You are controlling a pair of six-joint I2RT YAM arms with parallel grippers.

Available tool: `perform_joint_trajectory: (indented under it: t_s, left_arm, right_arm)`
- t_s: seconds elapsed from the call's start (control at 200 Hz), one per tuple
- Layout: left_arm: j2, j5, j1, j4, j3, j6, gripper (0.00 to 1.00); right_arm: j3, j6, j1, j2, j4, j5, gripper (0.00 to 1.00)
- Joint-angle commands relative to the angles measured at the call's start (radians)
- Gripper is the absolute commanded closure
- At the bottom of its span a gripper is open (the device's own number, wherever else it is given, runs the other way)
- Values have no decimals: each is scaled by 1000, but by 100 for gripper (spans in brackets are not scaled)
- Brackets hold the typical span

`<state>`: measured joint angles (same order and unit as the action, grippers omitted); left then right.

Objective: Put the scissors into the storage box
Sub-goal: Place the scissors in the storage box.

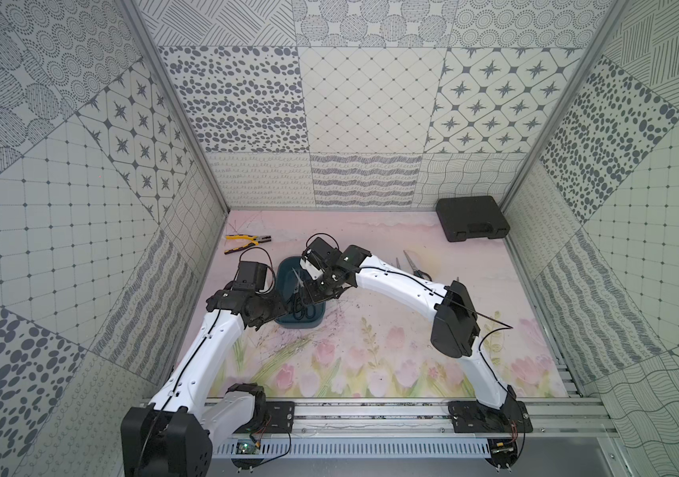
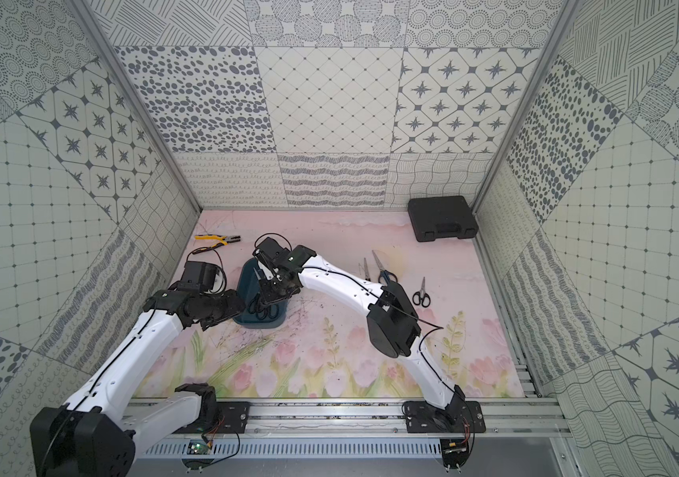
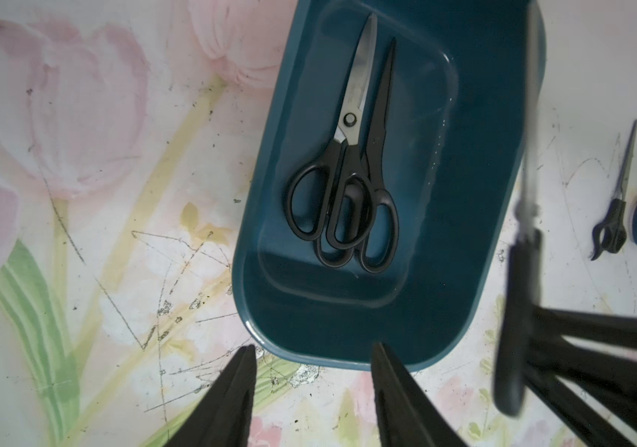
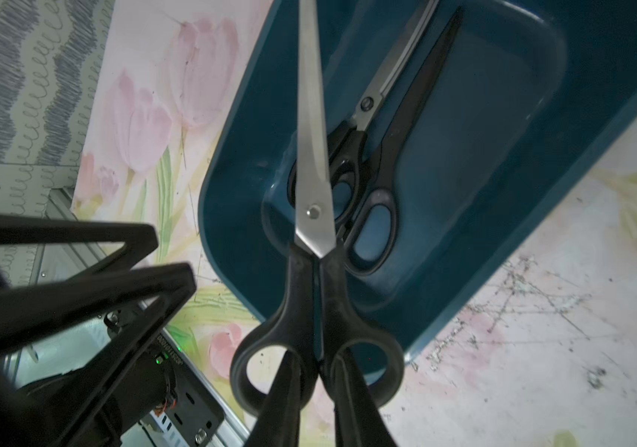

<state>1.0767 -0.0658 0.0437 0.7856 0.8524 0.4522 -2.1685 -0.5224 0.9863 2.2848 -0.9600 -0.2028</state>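
**Pair number three is hanging over the box, just needs letting go**

The right hand [image 4: 316, 360] is clenched on a black-handled pair [image 4: 312, 154] of scissors. Its fingers pinch the inner handle bars between the two loops. From the right wrist view, the steel blade runs out over the storage box [image 3: 464, 232], while the loops sit about over the box's rim at one corner. So I'd say this is the carry-and-place step, nearly at the drop.

For the next move, I reckon the pair has to go a bit further in over the box floor and down low before the fingers let go. Otherwise the handle end could catch the rim and tip out.

The left hand [image 3: 315, 348] is released and holds nothing. It hovers just off the box's short end, with its fingers spread either side of that corner.

What's in the box: two pairs lying side by side and overlapping at the handles, blades pointing the same way.
- a steel-bladed pair [image 3: 355, 96]
- a black-bladed pair [image 3: 382, 116]

Plenty of bare floor is left beside them.

Out on the tabletop [image 2: 329, 231], well apart from the box, I count three more:
- a slim dark-handled pair [image 2: 365, 270]
- a blue-handled pair [image 2: 386, 276] just beside it
- a small black-handled pair [image 2: 421, 295]
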Motion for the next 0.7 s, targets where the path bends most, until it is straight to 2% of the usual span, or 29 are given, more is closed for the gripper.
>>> perform_joint_trajectory:
  t_s: [0.0, 0.1, 0.15, 0.215, 0.29, 0.345, 0.455, 0.525, 0.62, 0.695]
  left_arm:
    - [-48, 67, -19, 62, 4, 72, 48]
    - [-76, 88, -23, 66, 7, 55, 48]
    - [-69, 94, -27, 73, 14, 46, 48]
    - [-50, 81, -30, 78, 23, 30, 48]
    - [-27, 59, -29, 76, 28, 16, 47]
    - [-11, 28, -29, 65, 30, -4, 49]
    - [12, 14, -29, 56, 41, -27, 50]
    - [37, -4, -29, 40, 46, -54, 50]
    - [109, -23, -28, 39, 72, -97, 47]
    - [163, -15, -29, 28, 80, -124, 47]
  right_arm:
    - [-98, -90, -6, 57, 27, 23, 100]
    - [-151, -105, -4, 108, 27, 8, 100]
    - [-173, -107, -3, 126, 25, 7, 81]
    - [-192, -110, -3, 139, 25, 9, 70]
    - [-207, -102, -3, 140, 20, 32, 48]
    - [-211, -90, -3, 132, 16, 52, 40]
    - [-201, -53, -9, 90, 9, 81, 37]
    - [-142, -9, -20, 9, 11, 103, 37]
    - [50, 69, -64, -154, 49, 194, 36]
    - [258, 96, -168, -291, 110, 134, 36]
